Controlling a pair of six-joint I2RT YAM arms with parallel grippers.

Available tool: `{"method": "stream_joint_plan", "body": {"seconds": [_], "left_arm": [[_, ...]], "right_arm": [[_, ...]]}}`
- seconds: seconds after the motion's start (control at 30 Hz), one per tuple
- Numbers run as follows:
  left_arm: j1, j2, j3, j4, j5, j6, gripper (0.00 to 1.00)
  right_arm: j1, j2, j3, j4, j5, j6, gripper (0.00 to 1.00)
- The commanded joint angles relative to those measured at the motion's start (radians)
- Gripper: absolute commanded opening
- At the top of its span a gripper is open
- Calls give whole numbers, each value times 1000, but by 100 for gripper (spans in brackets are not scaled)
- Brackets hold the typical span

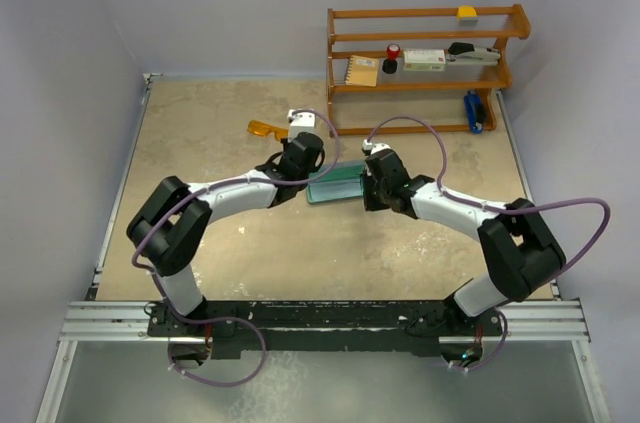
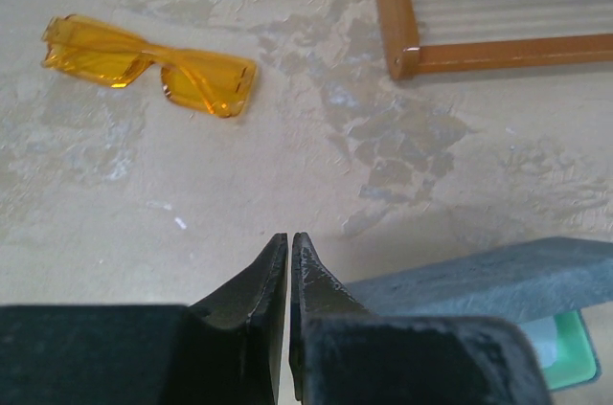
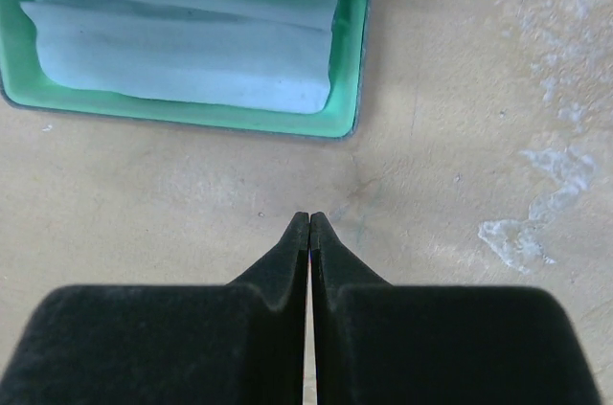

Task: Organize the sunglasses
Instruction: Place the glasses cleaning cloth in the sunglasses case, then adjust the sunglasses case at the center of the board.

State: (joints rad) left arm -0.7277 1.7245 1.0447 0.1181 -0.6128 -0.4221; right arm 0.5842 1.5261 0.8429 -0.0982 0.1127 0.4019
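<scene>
Sunglasses lie on the table, ahead-left of left gripper. Rack corner ahead-right of it. Case ahead-left of right gripper, apart from it, between both grippers. Cloth lies in case.

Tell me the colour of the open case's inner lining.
The case is lined in teal green, clearest in the right wrist view.

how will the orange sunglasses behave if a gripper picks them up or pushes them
The sunglasses look like thin translucent plastic, so probably light and fairly stiff. Their glossy lenses may slip in a pinch. They lie flat on the table, so a push should slide them, not roll them.
</scene>
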Motion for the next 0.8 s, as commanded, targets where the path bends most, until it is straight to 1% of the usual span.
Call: {"method": "stream_joint_plan", "body": {"seconds": [0.0, 0.3, 0.4, 0.5, 0.57, 0.7, 0.77], "left_arm": [[4, 68, 97, 81, 6, 55, 1], [20, 175, 153, 102, 43, 96, 1], [29, 194, 152, 103, 54, 110, 1], [38, 183, 126, 110, 63, 107, 0], [40, 171, 110, 112, 69, 105, 0], [40, 142, 80, 106, 74, 103, 0], [40, 129, 66, 106, 87, 100, 0]], "right_arm": [[8, -13, -22, 54, 3, 32, 0], [8, 52, -17, 97, 1, 48, 0], [8, 89, -1, 103, 5, 52, 0], [8, 115, 17, 102, 13, 54, 0], [8, 133, 31, 96, -16, 63, 0], [8, 166, 53, 91, 11, 56, 0], [8, 184, 114, 82, 18, 50, 0]]}}
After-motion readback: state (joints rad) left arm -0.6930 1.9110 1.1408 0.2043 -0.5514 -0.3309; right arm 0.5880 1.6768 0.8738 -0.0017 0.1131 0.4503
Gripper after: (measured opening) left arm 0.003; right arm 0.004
